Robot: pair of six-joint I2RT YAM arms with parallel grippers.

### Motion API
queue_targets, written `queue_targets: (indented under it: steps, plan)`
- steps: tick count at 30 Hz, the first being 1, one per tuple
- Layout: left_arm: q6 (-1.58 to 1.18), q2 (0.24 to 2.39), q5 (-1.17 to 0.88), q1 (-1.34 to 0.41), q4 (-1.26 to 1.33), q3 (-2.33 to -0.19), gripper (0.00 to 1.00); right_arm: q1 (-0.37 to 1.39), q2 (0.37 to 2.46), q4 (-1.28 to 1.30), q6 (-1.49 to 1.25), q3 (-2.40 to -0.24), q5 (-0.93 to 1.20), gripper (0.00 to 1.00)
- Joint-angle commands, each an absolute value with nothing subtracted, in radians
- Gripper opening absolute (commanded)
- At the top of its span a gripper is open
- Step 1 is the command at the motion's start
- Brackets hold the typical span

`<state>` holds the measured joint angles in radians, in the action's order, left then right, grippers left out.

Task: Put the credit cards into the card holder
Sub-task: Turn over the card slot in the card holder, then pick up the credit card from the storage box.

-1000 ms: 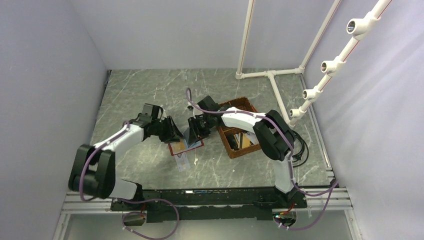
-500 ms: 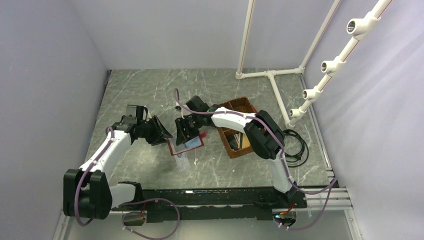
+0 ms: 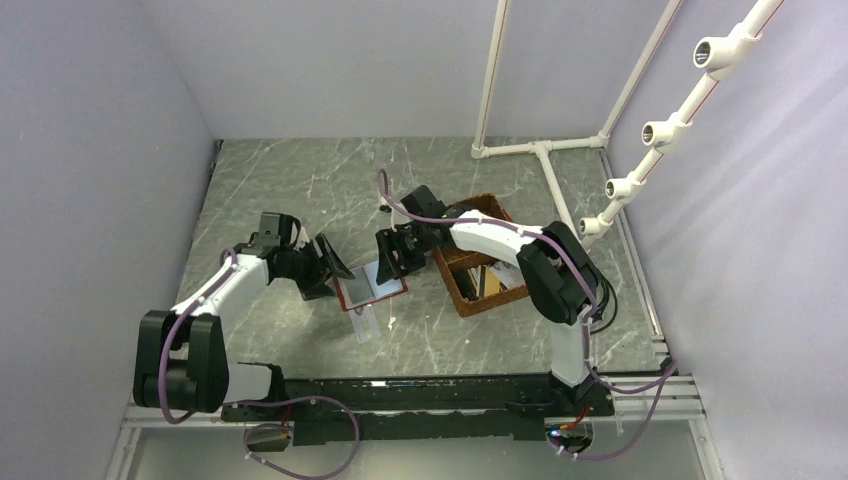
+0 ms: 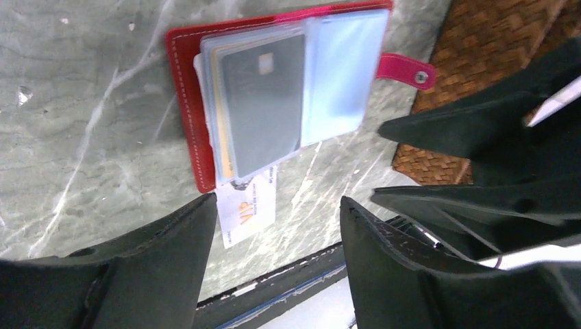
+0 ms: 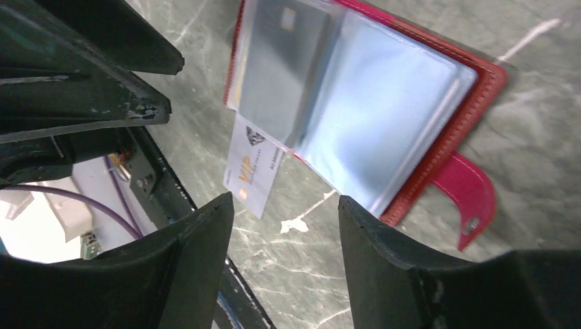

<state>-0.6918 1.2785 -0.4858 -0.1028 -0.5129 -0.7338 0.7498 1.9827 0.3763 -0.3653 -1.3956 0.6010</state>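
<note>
The red card holder (image 3: 372, 287) lies open on the marble table, its clear sleeves up. It also shows in the left wrist view (image 4: 183, 123) and the right wrist view (image 5: 473, 110). A grey card (image 4: 264, 103) and a tan-orange card sit in its sleeves. A white VIP card (image 3: 366, 322) lies on the table just below it, partly tucked under its edge (image 4: 246, 212) (image 5: 252, 171). My left gripper (image 3: 335, 265) is open and empty at the holder's left edge. My right gripper (image 3: 392, 258) is open and empty above its right side.
A brown woven basket (image 3: 480, 255) stands right of the holder, behind my right arm. A white pipe frame (image 3: 540, 150) stands at the back right. A black cable coil (image 3: 600, 290) lies at the right. The table's front rail (image 3: 420, 385) is near.
My right gripper swung left over the holder, then back right. My left arm drew back left, then came in to the holder's left edge. The holder and VIP card stayed put.
</note>
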Motion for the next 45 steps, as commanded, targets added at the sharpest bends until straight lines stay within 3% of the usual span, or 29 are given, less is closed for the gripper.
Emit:
queue_targets:
  steps: [1, 5, 12, 18, 24, 35, 40, 45]
  plan:
    - [-0.685, 1.322, -0.522, -0.1, -0.448, -0.698, 0.72, 0.746, 1.885, 0.402, -0.318, -1.378, 0.554, 0.62]
    - [-0.678, 1.325, -0.457, -0.1, -0.464, -0.691, 0.75, 0.71, 1.748, 0.502, -0.286, -1.364, 0.397, 0.65]
    - [-0.647, 1.223, -0.389, -0.137, -0.524, -0.733, 0.75, 0.508, 1.408, 0.608, -0.292, -1.135, 0.258, 0.77]
    - [-0.792, 1.189, -0.509, -0.326, -0.272, -0.733, 0.75, 0.347, 1.268, 0.605, -0.398, -0.934, 0.275, 0.8]
    - [-0.949, 1.452, -0.492, -0.609, -0.009, -0.857, 0.75, 0.341, 1.311, 0.557, -0.395, -0.839, 0.204, 0.8]
    - [-1.0, 1.865, -0.507, -0.715, 0.042, -1.101, 0.65, 0.35, 1.547, 0.384, -0.361, -0.856, 0.172, 0.8]
    - [-0.989, 1.905, -0.495, -0.721, 0.017, -1.127, 0.59, 0.354, 1.528, 0.272, -0.405, -0.811, 0.356, 0.74]
    - [-0.991, 1.916, -0.494, -0.726, 0.024, -1.12, 0.56, 0.354, 1.5, 0.177, -0.472, -0.771, 0.411, 0.53]
